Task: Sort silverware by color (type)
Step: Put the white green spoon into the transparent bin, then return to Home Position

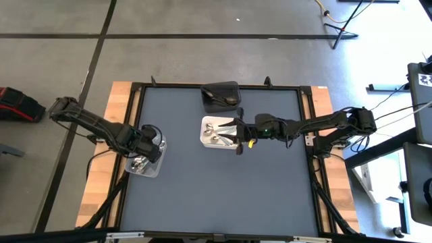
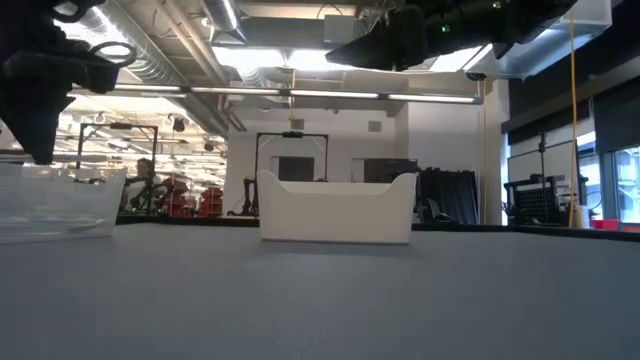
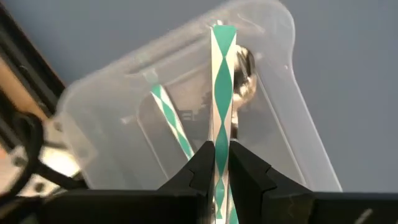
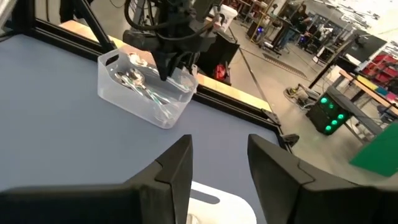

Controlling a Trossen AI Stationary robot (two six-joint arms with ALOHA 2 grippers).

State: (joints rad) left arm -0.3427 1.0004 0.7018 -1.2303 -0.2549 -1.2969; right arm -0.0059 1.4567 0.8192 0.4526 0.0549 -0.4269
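Note:
My left gripper (image 3: 216,163) hangs over the clear container (image 1: 154,170) near the table's left edge and is shut on a spoon (image 3: 242,65) with a green-and-white patterned handle. A second spoon with the same handle (image 3: 171,121) lies in that container, and more spoons (image 4: 140,84) show in it in the right wrist view. My right gripper (image 4: 219,162) is open and hovers over the white tray (image 1: 208,140), which holds shiny spoons (image 1: 219,131). A black tray (image 1: 233,86) at the far edge holds a dark utensil (image 1: 219,100). My left gripper pinches the spoon's patterned handle (image 3: 219,134) between its two fingers, coming from above with the fingers running along the handle. The spoon points down into the clear container, bowl end (image 3: 244,68) lowest. Whether the bowl touches the container's floor, I cannot tell.
The three containers sit on the grey mat (image 1: 223,196); its near half is bare. A black frame (image 1: 317,162) and wooden strips (image 1: 98,196) border the mat. In the low view the white tray (image 2: 335,215) stands mid-table and the clear container (image 2: 60,205) at the left.

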